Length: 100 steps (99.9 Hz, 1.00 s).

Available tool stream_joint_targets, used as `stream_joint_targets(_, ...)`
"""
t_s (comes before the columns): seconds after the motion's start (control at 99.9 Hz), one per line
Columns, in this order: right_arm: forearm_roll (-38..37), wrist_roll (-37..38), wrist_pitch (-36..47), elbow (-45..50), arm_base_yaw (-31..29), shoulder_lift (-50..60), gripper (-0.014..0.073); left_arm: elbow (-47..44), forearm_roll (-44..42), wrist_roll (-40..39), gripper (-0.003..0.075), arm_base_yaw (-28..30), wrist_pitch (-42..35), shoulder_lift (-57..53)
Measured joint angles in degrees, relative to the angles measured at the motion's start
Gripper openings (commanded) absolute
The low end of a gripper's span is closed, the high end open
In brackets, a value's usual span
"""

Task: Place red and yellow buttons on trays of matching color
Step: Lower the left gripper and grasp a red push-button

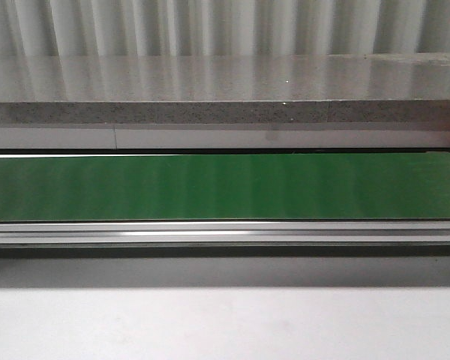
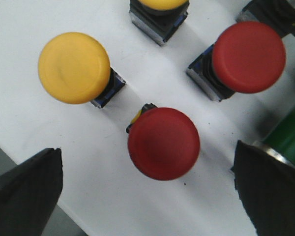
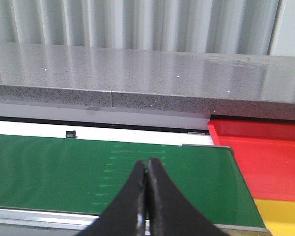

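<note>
On the white table surface [image 2: 49,147] in the left wrist view, no button appears sorted yet: at least 3 red buttons [image 2: 163,143] and at least 2 yellow buttons [image 2: 73,67] stand upright, apart from one another, each a glossy mushroom cap on a dark block base. The left gripper [image 2: 152,191] hovers above the nearest red button with fingers spread wide and empty. The right gripper [image 3: 147,196] has its fingers pressed together over the green belt [image 3: 64,172], beside the bare red tray [image 3: 270,162] and yellow tray [image 3: 285,216].

red buttons [image 2: 163,143] and yellow buttons [image 2: 74,67] stand upright, apparently apart; red tray [image 3: 265,157] beside yellow tray [image 3: 282,216]
</note>
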State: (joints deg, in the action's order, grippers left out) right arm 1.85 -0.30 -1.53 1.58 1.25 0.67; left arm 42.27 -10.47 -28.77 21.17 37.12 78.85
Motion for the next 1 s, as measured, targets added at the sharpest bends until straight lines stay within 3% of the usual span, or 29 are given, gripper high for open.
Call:
stream_joint_targets(0.22,0.00,0.00,0.00,0.00,0.00,0.00,-0.0067,0.00,0.21,0.00,0.0669,1.44,-1.95,3.23)
stream_joint_targets(0.33,0.00,0.00,0.00,0.00,0.00,0.00,-0.0067,0.00,0.45,0.00,0.0610,1.44,-2.31,4.24)
stream_joint_targets(0.43,0.00,0.00,0.00,0.00,0.00,0.00,-0.0067,0.00,0.47,0.00,0.0487,1.44,-2.73,4.75)
stream_joint_targets(0.62,0.00,0.00,0.00,0.00,0.00,0.00,-0.0067,0.00,0.60,0.00,0.0152,1.44,-4.24,4.84)
stream_joint_targets(0.74,0.00,0.00,0.00,0.00,0.00,0.00,-0.0067,0.00,0.60,0.37,-0.0022,1.44,-4.39,4.84)
stream_joint_targets(1.001,0.00,0.00,0.00,0.00,0.00,0.00,-0.0067,0.00,1.06,2.11,-0.0020,-0.74,-1.54,0.28)
